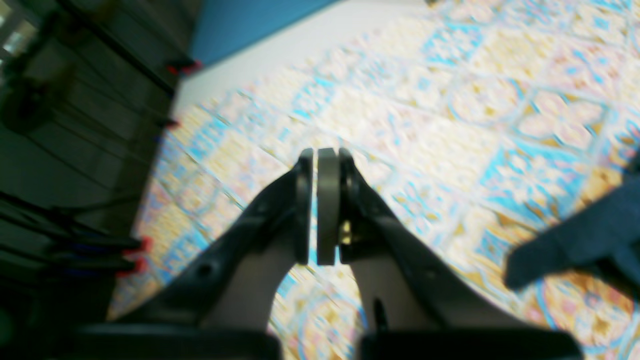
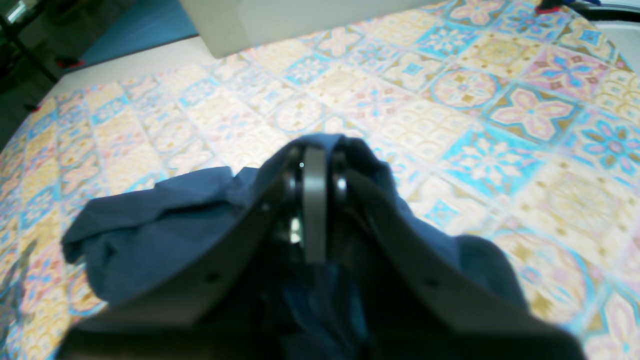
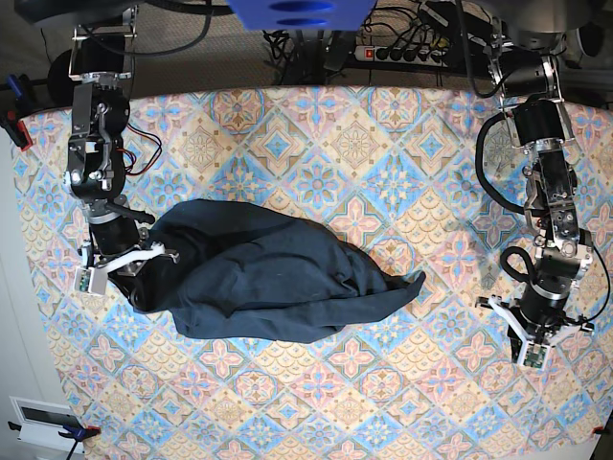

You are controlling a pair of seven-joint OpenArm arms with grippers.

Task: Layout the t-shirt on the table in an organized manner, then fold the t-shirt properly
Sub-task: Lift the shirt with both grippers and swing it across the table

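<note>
Covering table (image 3: 287, 125): pastel tile-pattern cloth | right pincer (image 2: 314, 150) pinching t-shirt (image 3: 259, 278) | left pincer (image 1: 326, 155) pressed together, empty

Bright, even light; both wrist views blurred (left worst), base sharp.

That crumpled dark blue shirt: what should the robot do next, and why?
Probably bring the left gripper over to the bunched navy fabric t-shirt's free pointed end. It is shut on nothing, apart from the cloth, while the right gripper already pinches the other side.
</note>
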